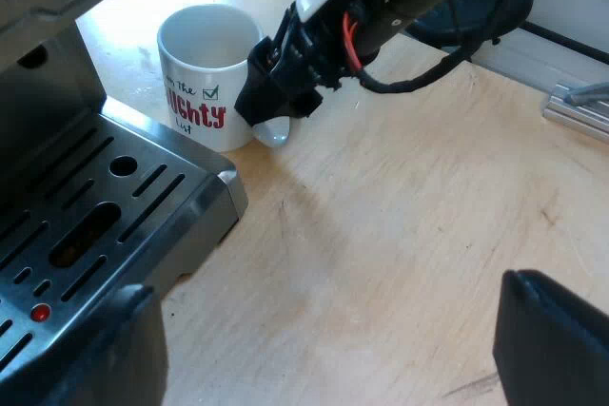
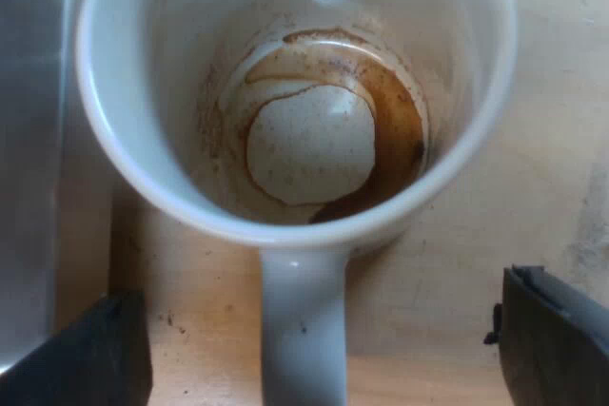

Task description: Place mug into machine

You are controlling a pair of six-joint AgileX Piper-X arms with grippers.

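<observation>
Both pairs of jaws stand wide apart. On the right gripper (image 2: 322,349) the jaws are at the two sides of the mug's handle (image 2: 303,325); the handle lies between the black fingers (image 2: 557,339) with free space at each side, so they do not hold it. The white mug (image 2: 285,92) stands upright on the wooden table (image 2: 561,140), just beside the metal side of the espresso machine (image 2: 29,140), not on it. Inside the mug a brown ring of coffee stain (image 2: 390,130) lies on the bottom. In the left wrist view the mug carries red letters and a green tick, and it stands near the slotted drip tray (image 1: 105,206), at its far corner. The left gripper (image 1: 324,358) hovers over the bare table close to the tray's near corner, and it holds nothing. A small red dot (image 1: 40,312) shows on the tray
</observation>
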